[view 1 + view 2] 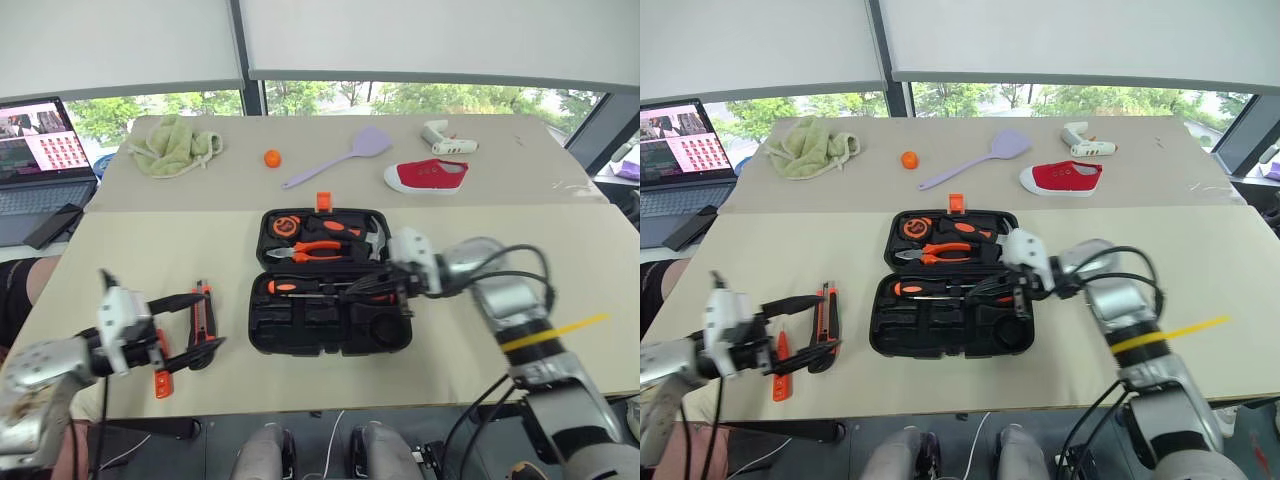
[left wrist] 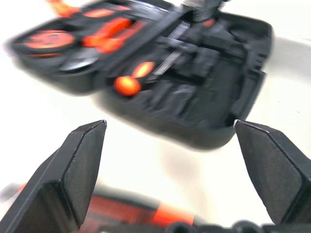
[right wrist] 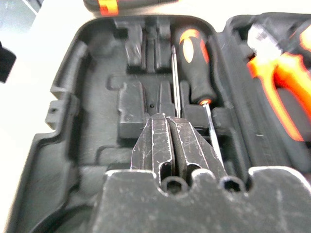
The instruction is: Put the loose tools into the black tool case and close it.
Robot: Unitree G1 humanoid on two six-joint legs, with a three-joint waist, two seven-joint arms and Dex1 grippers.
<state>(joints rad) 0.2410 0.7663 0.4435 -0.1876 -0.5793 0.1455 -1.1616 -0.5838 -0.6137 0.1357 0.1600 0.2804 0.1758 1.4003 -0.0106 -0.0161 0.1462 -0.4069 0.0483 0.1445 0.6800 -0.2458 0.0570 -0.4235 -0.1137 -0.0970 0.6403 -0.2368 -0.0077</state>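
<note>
The black tool case (image 1: 262,332) lies open in the middle of the table. An orange-and-black screwdriver (image 3: 194,63) rests in a slot of its near half. My right gripper (image 3: 170,124) hovers over that half, shut, with its tips beside a second thin shaft (image 3: 174,77); I cannot tell if they touch it. To the left of the case lie the orange-black utility knife (image 1: 204,305) and the slim orange tester screwdriver (image 1: 163,383). My left gripper (image 1: 210,320) stands wide open just above the knife, holding nothing.
Orange-handled pliers (image 1: 320,250) and a tape measure (image 1: 285,225) sit in the case's far half. At the back are a laptop (image 1: 40,150), a green cloth (image 1: 170,145), an orange ball (image 1: 272,157), a lilac spatula (image 1: 340,157) and a red shoe (image 1: 427,176).
</note>
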